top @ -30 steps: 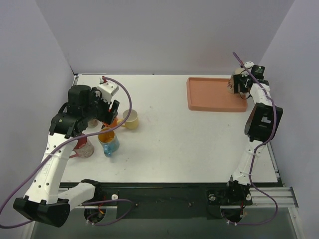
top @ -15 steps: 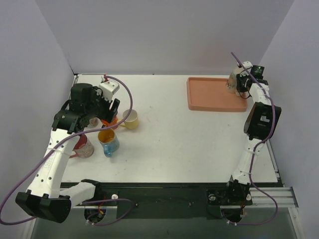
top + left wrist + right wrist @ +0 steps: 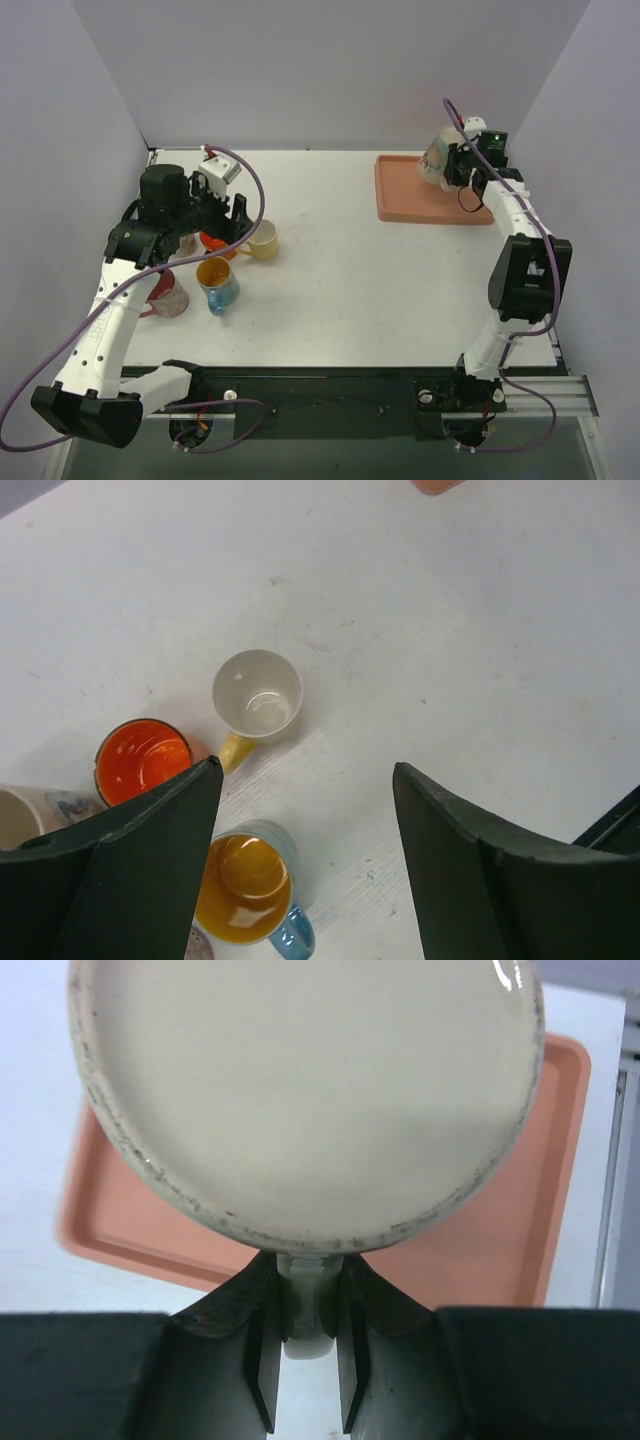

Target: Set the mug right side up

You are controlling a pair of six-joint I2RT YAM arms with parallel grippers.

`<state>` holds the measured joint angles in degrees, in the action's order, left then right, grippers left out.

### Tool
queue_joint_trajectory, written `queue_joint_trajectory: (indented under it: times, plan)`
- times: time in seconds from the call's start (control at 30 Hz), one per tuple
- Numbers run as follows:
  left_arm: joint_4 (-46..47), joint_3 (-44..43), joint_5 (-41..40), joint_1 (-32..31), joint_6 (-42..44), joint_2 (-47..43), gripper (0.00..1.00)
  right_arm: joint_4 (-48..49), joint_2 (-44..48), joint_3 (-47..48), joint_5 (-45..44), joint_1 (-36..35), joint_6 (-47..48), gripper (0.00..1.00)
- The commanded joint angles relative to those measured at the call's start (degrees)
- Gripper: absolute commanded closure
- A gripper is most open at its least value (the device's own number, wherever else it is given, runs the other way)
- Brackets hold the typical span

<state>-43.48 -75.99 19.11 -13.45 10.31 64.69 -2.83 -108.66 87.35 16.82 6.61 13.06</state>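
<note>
My right end effector (image 3: 457,166) is clamped narrow on the handle of the mug (image 3: 437,153), which I hold in the air over the far end of the pink tray (image 3: 400,192), clear of its floor. From my right wrist, the handle sits pinched between my two fingers (image 3: 262,1360) and the mug body (image 3: 300,1090) rises just beyond them. Its flat, unglazed base faces my wrist camera, so the mouth points away from me, out of sight. In the overhead view its long axis is slanted, neither upright nor lying flat. My left end effector (image 3: 305,770) hangs spread wide and holding nothing above a cream mug (image 3: 257,692), an orange mug (image 3: 143,760) and a blue mug (image 3: 245,885), all mouth-up on the tabletop (image 3: 350,270).
</note>
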Motion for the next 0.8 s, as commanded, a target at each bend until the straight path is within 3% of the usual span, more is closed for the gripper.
queue_joint_trajectory:
  times: [0.0, 0.1, 0.23, 0.47, 0.63, 0.77]
  plan:
    - [9.0, -1.2, 10.1, -0.3, -8.3, -1.6, 0.2, 16.4, 14.0, -1.8, 4.4, -3.8, -11.2, 1.0]
    - [15.6, 0.3, 16.1, -0.3, -15.2, -2.3, 0.17, 22.8, 21.5, -6.1, 7.3, -8.3, -21.2, 1.0]
    - [35.2, 4.7, 25.1, -0.3, -32.2, -3.7, 0.15, 28.0, 29.8, -10.4, 9.1, -16.7, -26.6, 1.0]
    - [58.9, 12.3, 30.1, -0.3, -54.0, -4.8, 0.1, 39.3, 38.5, -15.4, 10.0, -30.1, -40.0, 1.0]
    - [70.5, 15.0, 29.7, -0.3, -61.9, -4.9, 0.07, 38.2, 41.9, -16.9, 8.9, -37.2, -39.5, 1.0]
    - [71.4, 14.1, 28.3, 0.0, -62.6, -5.2, 0.07, 39.3, 43.2, -18.4, 9.7, -41.4, -40.1, 1.0]
